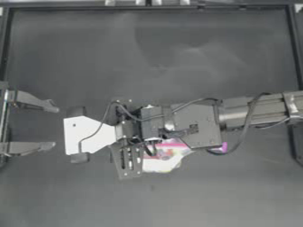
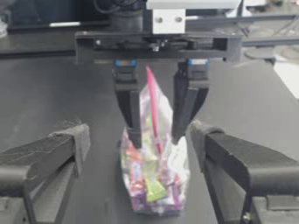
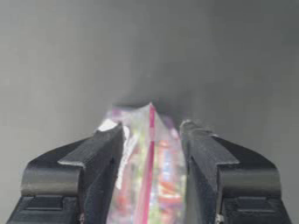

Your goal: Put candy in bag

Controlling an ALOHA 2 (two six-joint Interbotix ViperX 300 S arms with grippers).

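At the bag (image 1: 165, 156) just below frame centre, the right gripper (image 2: 156, 124) has its jaws open on either side of the pink zipper strip. Candy (image 2: 153, 183) is inside. The left gripper (image 1: 56, 125), mid-left, stands wide open, empty. Likely next: seal the zipper.

A: Top view status?

B: Right arm reaches in from the right to mid-surface. Its pincer (image 1: 137, 153) sits over the left part of the small clear crinkly plastic bag with the pink zipper strip (image 1: 168, 155).

A: Contents?

B: Small mixed-colour candy pieces (image 1: 164, 155), red and yellow, show through the plastic. Pink slider tab (image 1: 222, 147) sticks out at the bag's right, just under the arm.

A: Grip state?

B: Can't tell from above; wrist block covers it.

A: Left arm?

B: Drawn back at the left edge, left pincer (image 1: 52, 126) spread wide, well apart from the bag, over the dark surface (image 1: 154, 57).
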